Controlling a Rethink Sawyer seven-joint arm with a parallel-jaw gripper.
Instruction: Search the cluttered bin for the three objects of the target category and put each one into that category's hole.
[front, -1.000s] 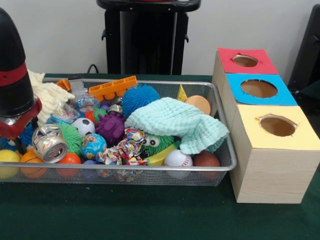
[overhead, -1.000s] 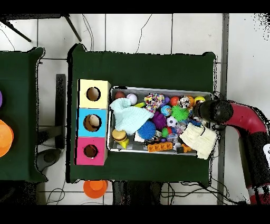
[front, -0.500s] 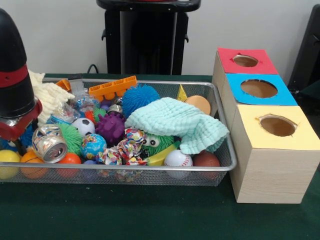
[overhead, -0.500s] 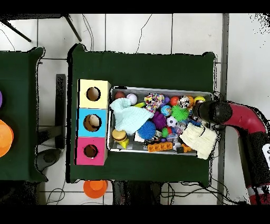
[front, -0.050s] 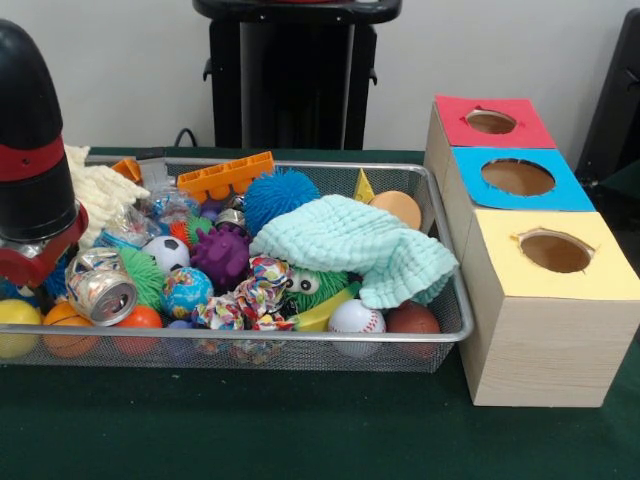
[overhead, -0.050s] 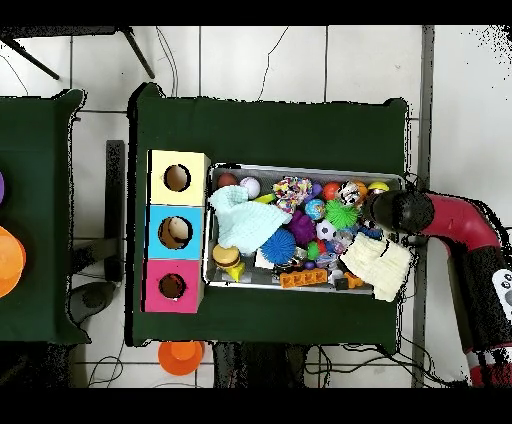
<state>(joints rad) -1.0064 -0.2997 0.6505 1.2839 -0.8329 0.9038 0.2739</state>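
While the wire bin (front, -0.050s: 250, 336) (overhead, -0.050s: 300, 169) lies with its long axis along the worktop's edge nearest the front camera, one short end sits just beside the row of boxes (front, -0.050s: 545, 330) (overhead, -0.050s: 160, 232) with holes. The gripper (front, -0.050s: 32, 262) (overhead, -0.050s: 385, 212) hangs over the bin's opposite end, close to a crushed can (front, -0.050s: 100, 287) lying on its side. The gripper is open.

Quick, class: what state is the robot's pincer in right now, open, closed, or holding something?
Pincer: open, low over the bin end near the crushed can.
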